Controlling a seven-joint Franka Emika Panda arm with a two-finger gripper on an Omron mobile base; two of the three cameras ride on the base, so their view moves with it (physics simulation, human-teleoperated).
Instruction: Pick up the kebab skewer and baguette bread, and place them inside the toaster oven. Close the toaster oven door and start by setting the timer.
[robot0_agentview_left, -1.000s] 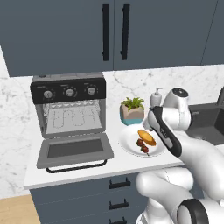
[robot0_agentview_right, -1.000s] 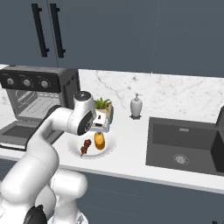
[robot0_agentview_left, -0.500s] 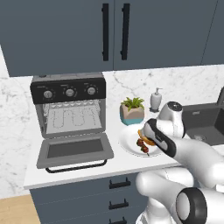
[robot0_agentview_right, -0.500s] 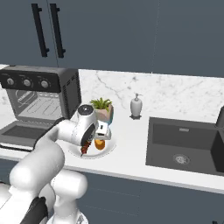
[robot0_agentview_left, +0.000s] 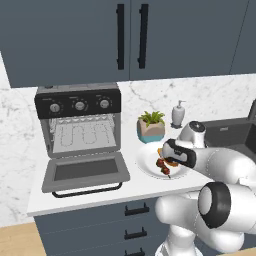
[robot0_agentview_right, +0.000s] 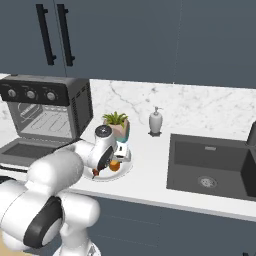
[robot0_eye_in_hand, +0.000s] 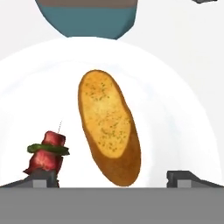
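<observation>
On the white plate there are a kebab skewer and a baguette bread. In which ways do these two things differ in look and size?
The baguette bread is one smooth oblong golden-orange loaf; the kebab skewer is a thin stick with dark red chunks and a green slice. The bread is clearly longer and broader than what shows of the skewer. The bread lies near the plate's middle, the skewer towards its edge, apart from the bread. Both rest on the same white plate.

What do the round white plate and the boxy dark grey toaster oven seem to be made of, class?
The round white plate looks like glazed ceramic: smooth, uniform white surface. The boxy dark grey toaster oven looks like painted or brushed metal, with a dark glass window in its open door.
</observation>
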